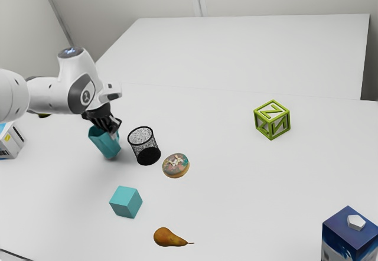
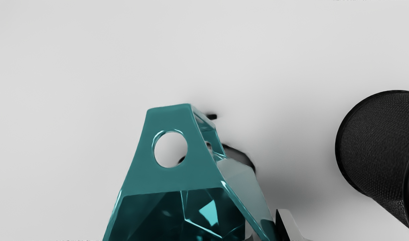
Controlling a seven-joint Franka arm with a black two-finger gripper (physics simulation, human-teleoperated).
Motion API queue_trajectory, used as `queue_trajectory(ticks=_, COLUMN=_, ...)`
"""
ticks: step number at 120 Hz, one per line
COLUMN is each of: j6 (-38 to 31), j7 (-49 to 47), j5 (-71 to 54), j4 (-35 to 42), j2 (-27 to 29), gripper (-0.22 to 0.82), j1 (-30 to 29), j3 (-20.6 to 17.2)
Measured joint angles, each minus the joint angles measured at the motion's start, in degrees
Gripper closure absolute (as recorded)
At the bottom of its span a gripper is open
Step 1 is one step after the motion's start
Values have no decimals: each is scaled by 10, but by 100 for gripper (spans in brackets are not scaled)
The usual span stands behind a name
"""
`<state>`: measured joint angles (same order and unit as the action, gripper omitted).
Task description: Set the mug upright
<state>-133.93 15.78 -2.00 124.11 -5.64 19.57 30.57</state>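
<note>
The teal mug point(image 1: 106, 144) is tilted in the exterior view, its opening toward the upper left and its base low, close to the table. My gripper point(image 1: 112, 132) is at its rim, coming from above. In the wrist view the faceted mug point(image 2: 177, 180) shows its open mouth and a handle with a round hole. There my gripper point(image 2: 267, 231) has the mug's side wall between its fingers, one inside the mouth and one outside, closed on it. Whether the base touches the table I cannot tell.
Close beside the mug stands a black mesh cup point(image 1: 144, 146), with a donut point(image 1: 176, 165) past it. A teal cube point(image 1: 126, 202) and a pear point(image 1: 169, 237) lie nearer the camera. Farther off are a green letter block point(image 1: 272, 120), a blue carton point(image 1: 349, 237) and a white box point(image 1: 10, 141).
</note>
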Motion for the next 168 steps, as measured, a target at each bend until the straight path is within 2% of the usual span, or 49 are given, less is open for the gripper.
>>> queue_trajectory(ticks=20, j6=-7, j7=-48, j5=-13, j4=18, j2=5, gripper=78, j1=20, j3=12)
queue_trajectory(ticks=77, j6=-5, j7=-137, j5=-57, j4=21, j2=2, gripper=78, j1=33, j3=20)
queue_trajectory(ticks=98, j6=1, j7=-143, j5=-59, j4=18, j2=2, gripper=39, j1=33, j3=20)
queue_trajectory(ticks=114, j6=4, j7=-145, j5=-59, j4=16, j2=1, gripper=21, j1=33, j3=20)
queue_trajectory(ticks=136, j6=10, j7=-145, j5=-59, j4=5, j2=1, gripper=9, j1=33, j3=24)
queue_trajectory(ticks=168, j6=40, j7=-142, j5=-59, j4=-31, j2=8, gripper=3, j1=34, j3=25)
